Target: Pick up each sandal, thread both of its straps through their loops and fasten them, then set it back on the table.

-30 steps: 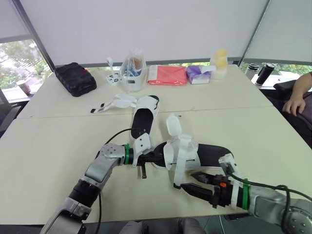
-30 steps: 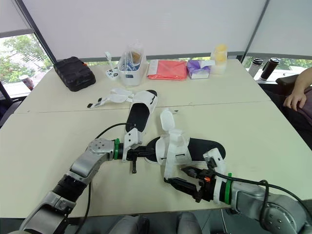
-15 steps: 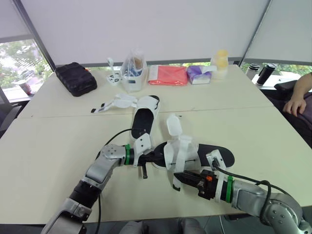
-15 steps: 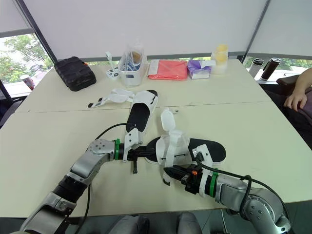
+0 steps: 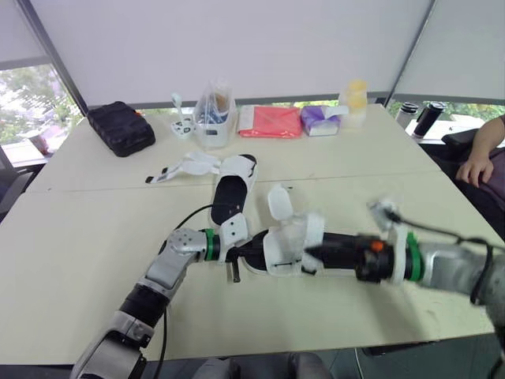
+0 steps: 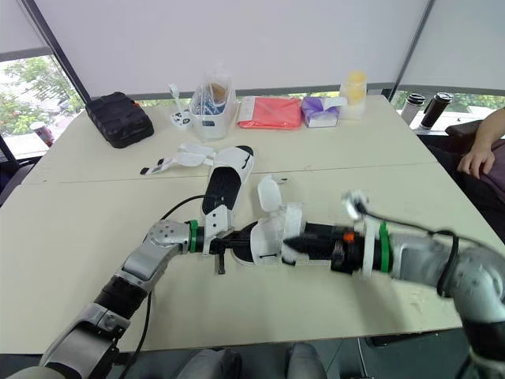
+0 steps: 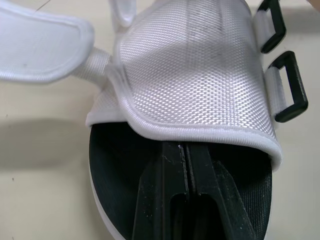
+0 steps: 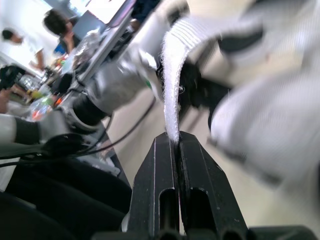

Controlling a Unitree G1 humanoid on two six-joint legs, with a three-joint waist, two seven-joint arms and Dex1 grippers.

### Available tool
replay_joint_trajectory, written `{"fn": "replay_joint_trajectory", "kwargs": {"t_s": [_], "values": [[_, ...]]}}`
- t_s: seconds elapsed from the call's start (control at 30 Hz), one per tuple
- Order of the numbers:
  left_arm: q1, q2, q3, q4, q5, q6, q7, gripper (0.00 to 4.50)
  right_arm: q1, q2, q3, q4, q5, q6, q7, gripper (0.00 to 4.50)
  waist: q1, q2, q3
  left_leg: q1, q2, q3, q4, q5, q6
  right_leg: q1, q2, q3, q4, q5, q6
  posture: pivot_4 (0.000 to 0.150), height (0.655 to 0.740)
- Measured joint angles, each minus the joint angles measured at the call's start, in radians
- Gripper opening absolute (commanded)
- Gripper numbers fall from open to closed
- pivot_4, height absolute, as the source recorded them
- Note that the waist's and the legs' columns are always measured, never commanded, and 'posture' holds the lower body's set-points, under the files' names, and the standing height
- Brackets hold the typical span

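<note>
Your right gripper, jaws closed on the white strap, has swung from the desk's near edge up over the sandal, carrying the strap across the upper. Your left gripper, jaws pressed together, stays tucked under the upper at the toe. The sandal lies mid-desk, toward the near edge, with the other sandal just beyond it. Bare desk lies along the near edge and to the left. A person's hand sits beyond the right edge.

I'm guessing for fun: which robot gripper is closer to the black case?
Left. The left gripper sits inside the near sandal, toward the black case; the right gripper, pinching a strap, is farther off.
</note>
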Motion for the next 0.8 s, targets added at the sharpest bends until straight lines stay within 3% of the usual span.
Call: {"fn": "replay_joint_trajectory", "kwargs": {"t_s": [0.37, 0.8], "values": [[-0.041, -0.036, -0.008, 0.096, 0.058, -0.136, 0.008, 0.0, -0.199, 0.023, 0.173, 0.26, -0.185, 0.101, 0.194, 0.07, 0.001, 0.0, 0.0, -0.002, -0.003, 0.0, 0.001, -0.001, 0.001, -0.001, -0.003, 0.0, 0.0, 0.0, 0.0, 0.15, 0.74], [-0.041, -0.049, -0.007, 0.109, 0.073, -0.16, 0.038, 0.0, -0.261, 0.083, 0.248, 0.355, -0.388, 0.109, 0.344, 0.07, 0.0, 0.0, 0.0, -0.002, -0.003, 0.0, 0.001, 0.0, 0.001, -0.002, -0.003, 0.0, 0.0, 0.001, 0.001, 0.15, 0.74]]}}
